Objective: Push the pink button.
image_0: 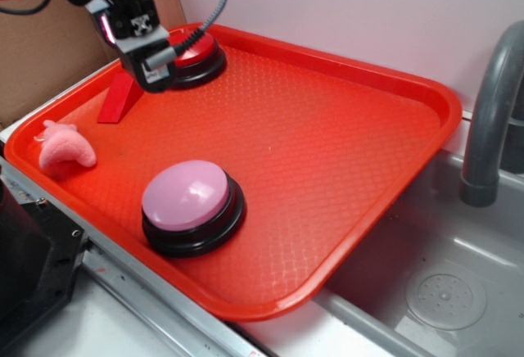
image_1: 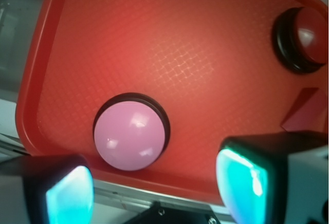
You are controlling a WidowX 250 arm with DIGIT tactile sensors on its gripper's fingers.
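Note:
The pink button (image_0: 187, 196), a pale pink dome on a black round base, stands near the front edge of the red tray (image_0: 352, 152). In the wrist view it (image_1: 132, 134) lies ahead of the fingers and between them. My gripper (image_0: 164, 66) hovers high over the tray's front left side, near the pink button, well away from the red button (image_0: 201, 50). In the wrist view the gripper (image_1: 154, 198) is open and empty, its two teal pads (image_1: 241, 193) wide apart.
A small red wedge (image_0: 120, 97) lies near the red button. A pink plush toy (image_0: 67, 148) sits at the tray's left edge. A grey faucet (image_0: 491, 111) and sink (image_0: 442, 291) are at the right. Cardboard (image_0: 33, 54) stands behind left.

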